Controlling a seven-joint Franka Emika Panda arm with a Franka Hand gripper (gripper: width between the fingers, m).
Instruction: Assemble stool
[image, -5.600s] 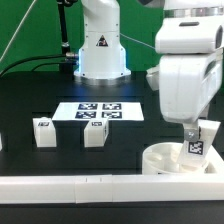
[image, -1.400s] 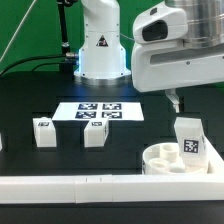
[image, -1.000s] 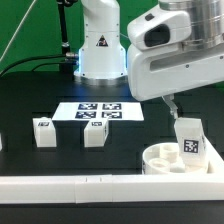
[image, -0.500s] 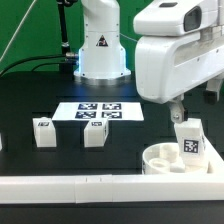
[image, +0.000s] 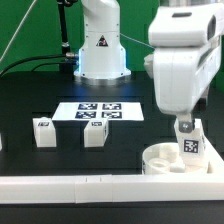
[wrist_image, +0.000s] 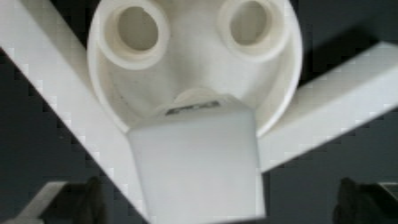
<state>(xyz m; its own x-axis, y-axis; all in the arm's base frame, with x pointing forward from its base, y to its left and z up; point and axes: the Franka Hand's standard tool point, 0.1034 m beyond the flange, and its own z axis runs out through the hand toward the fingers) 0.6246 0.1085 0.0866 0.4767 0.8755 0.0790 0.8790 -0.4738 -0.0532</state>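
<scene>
The round white seat lies at the exterior view's right, next to the border wall. One tagged leg stands upright in it, leaning slightly. My gripper hangs right above that leg's top. In the wrist view the leg fills the middle with the seat and its round holes behind it. My gripper is open; a dark finger shows on either side of the leg, apart from it. Two more legs stand on the black table at the left.
The marker board lies in the middle, in front of the robot base. The long white border wall runs along the near edge, just in front of the seat, and shows in the wrist view.
My gripper has opened over the standing leg; earlier it was partly closed on the leg. The leg has tipped from a slant to nearly upright; the seat has not moved.
</scene>
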